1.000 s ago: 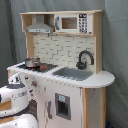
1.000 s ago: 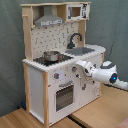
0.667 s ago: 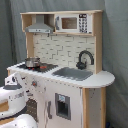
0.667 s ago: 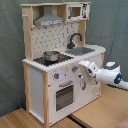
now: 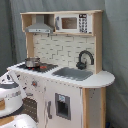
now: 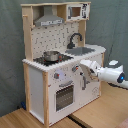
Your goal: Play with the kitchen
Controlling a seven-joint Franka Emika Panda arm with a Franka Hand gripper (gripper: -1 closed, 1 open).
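The kitchen [image 6: 60,60] stands tall against the grey curtain, filling the middle of both exterior views; in the second exterior view its front panel faces about five o'clock, with the hood [image 6: 48,21] up at twelve and the oven door [image 6: 64,95] down at six; a small metal pot [image 6: 50,56] sits on the black hob [image 6: 54,59], and the grey sink [image 6: 86,50] with its black tap [image 6: 75,39] lies at about two o'clock from the pot.

The arm [image 6: 107,74] comes in from three o'clock, level with the knob row; its gripper [image 6: 83,70] is out in front of the front panel, just beside the knobs [image 6: 56,76] and above the oven door; whether it touches anything, or how far its tips are parted, I cannot tell from where I stand, and I see nothing held.

My guess is that the step in hand is working a knob or the oven handle; to do it well the arm should close in slowly and squarely to the panel; a toy like this looks light, so a hard push could rock it or shift the pot; a gentle, centred grip seems wise before any turning or pulling.
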